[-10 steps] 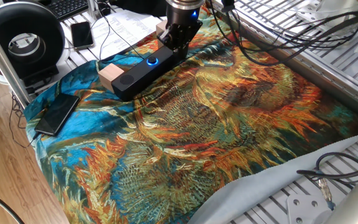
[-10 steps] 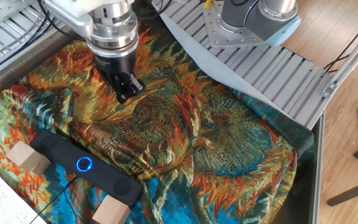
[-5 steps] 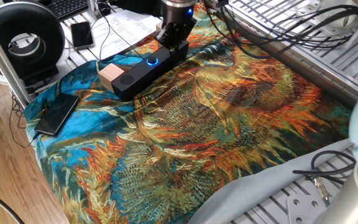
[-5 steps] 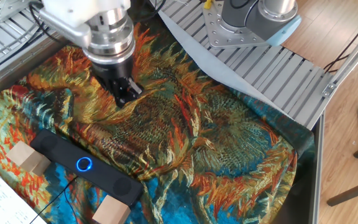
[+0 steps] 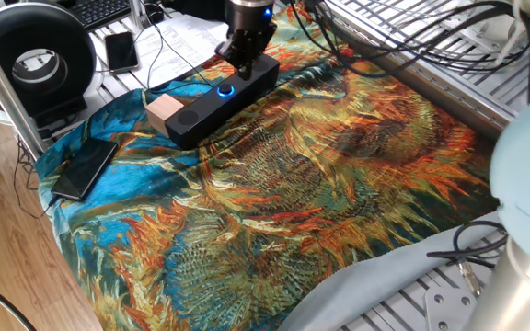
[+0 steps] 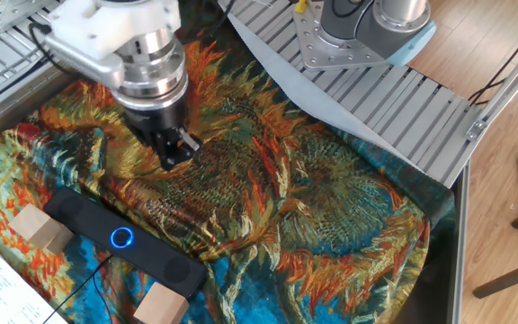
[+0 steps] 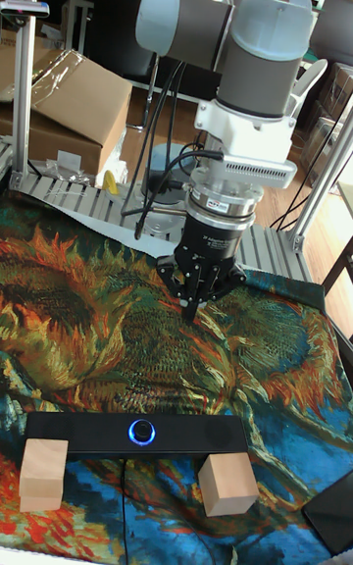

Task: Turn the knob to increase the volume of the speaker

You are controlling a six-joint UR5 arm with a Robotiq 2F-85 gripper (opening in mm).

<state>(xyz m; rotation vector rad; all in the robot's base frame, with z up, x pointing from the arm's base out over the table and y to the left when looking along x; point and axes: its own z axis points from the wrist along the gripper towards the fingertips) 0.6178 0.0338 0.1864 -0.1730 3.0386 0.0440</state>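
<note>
Gripper (image 7: pixel 191 308) fingers pinched together, empty, above the sunflower cloth (image 6: pixel 331 207) near the speaker (image 7: pixel 137 436).
Knob (image 7: pixel 143 432) faces up mid-bar, untouched; tips too close together to straddle it.

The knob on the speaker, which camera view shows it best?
The tall fixed view: the knob faces the camera head-on, its blue ring whole, centred on the speaker. The other fixed view shows it smaller, from above. In one fixed view it is only a small blue glow below the gripper.
</note>
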